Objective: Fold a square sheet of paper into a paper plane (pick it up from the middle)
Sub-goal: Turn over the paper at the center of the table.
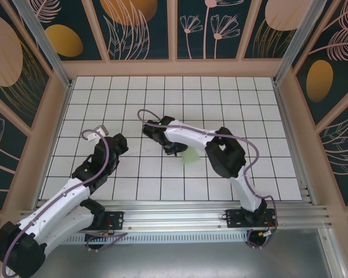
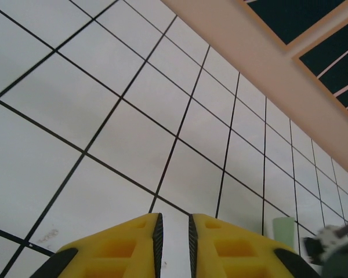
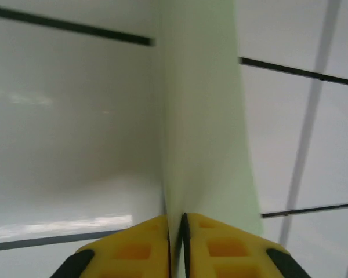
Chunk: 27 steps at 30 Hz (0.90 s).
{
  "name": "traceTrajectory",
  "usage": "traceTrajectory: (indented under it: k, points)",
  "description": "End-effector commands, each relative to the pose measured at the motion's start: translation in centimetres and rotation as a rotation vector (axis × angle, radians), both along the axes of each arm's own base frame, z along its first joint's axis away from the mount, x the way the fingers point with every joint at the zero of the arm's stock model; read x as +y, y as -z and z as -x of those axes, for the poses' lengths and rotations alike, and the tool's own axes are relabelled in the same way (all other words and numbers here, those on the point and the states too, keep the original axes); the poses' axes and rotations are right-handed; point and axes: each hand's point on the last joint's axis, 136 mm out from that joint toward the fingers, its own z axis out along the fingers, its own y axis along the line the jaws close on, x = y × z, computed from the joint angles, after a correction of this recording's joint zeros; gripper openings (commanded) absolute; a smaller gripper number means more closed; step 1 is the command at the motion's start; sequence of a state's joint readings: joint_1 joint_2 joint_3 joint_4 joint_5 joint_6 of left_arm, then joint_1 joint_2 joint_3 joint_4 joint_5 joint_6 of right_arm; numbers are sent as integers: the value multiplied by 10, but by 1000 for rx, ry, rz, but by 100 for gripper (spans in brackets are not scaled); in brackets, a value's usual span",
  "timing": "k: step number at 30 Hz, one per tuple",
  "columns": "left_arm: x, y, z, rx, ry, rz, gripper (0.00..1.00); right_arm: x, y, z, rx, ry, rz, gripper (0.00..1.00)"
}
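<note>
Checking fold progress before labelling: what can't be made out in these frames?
- Paper, top view: the right arm covers part of it; sheet or finished plane, cannot tell.
- Right wrist view: paper runs off the top edge, close and blurred; whether the right jaws pinch it or merely flank it is unclear.
- Left wrist view: a small patch of paper low right, too small for folds, beside the blurred right jaws.

Plain pale green paper [image 3: 203,116]. Yellow fingers [image 3: 220,249]. White table [image 1: 162,92] with black grid lines. Dark teal walls [image 1: 156,35] with peach and orange plant shapes.
</note>
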<state>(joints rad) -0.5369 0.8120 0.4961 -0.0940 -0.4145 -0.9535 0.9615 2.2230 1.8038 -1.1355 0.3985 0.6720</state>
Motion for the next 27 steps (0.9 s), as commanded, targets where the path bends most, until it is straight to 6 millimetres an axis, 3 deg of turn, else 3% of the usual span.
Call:
traceTrajectory:
  k: [1,3,5,8,11,14,17,21,23,27]
  points:
    - [13,5,7,14,-42,-39,24,58,3,13,98,-59,-193,32]
    - [13,3,8,15,-35,-45,25,83,-2,13,110,-80,-326,34]
    - [10,2,9,18,-12,-47,28,96,-21,10,97,-92,-460,39]
    - [-8,3,6,15,79,-25,33,92,-55,4,34,-100,-622,46]
    - [-42,9,-1,27,225,35,38,68,-71,-1,21,-72,-797,51]
    - [-82,22,-10,76,385,87,40,28,-69,-14,-15,-28,-878,52]
    - [-118,44,-20,172,509,138,43,0,-63,-26,-4,-17,-999,54]
    - [-151,66,-35,266,581,215,42,-8,-50,-33,42,-49,-1054,52]
    - [-157,78,-44,306,561,233,42,-16,-41,-43,43,-43,-1055,51]
    - [-158,97,-56,364,520,207,42,-12,-26,-49,77,-58,-1075,50]
